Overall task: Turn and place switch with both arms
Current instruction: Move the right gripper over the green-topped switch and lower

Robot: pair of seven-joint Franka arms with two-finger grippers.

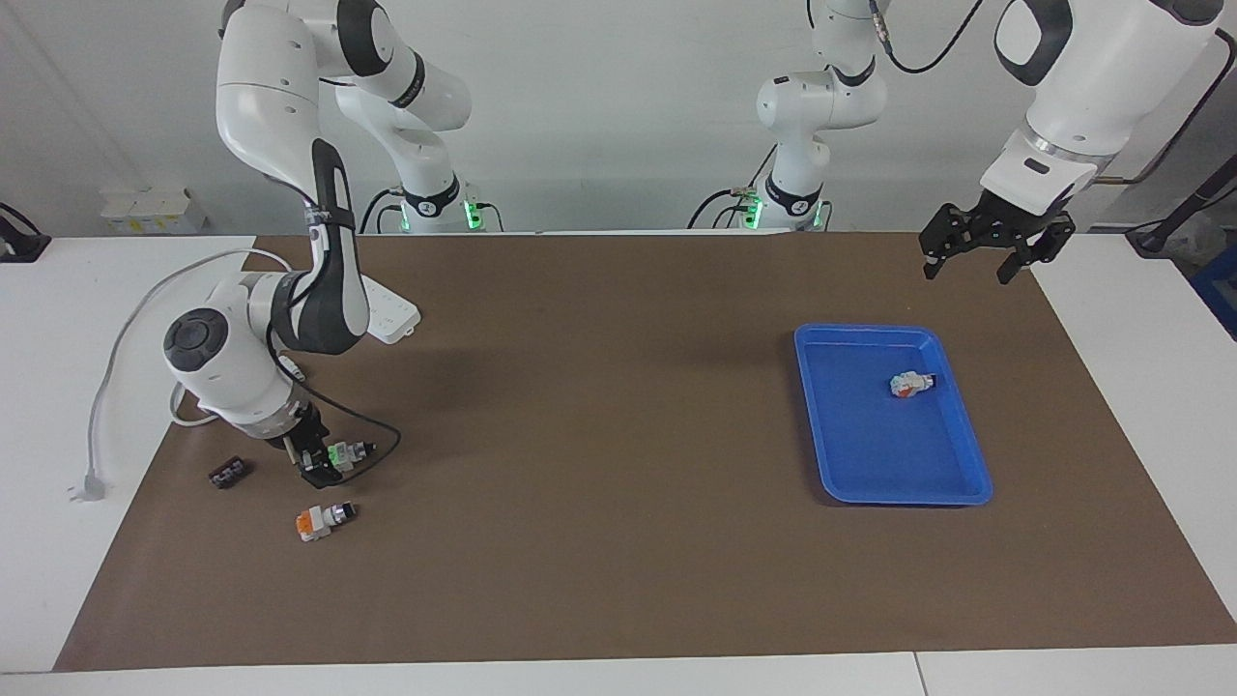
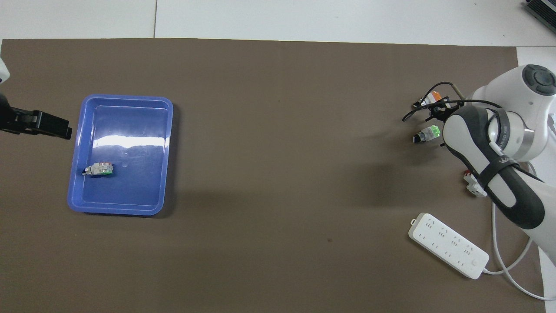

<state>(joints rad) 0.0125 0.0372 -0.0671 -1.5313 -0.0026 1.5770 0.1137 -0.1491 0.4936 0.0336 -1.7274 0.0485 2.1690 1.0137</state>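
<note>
With the left hand (image 1: 995,253) waiting spread open over the table's left-arm end, the right hand (image 1: 324,462) sat down around the green-ended switch (image 1: 345,452) at the other end, its grip unreadable, and an off-centre squeeze might have flicked it toward the orange-ended switch (image 1: 324,519).

The table is viewed from high across it, facing the arms, and from steeply above their own end, looking forward; the brown mat (image 1: 618,541) and blue tray (image 2: 76,174) are shared.
</note>
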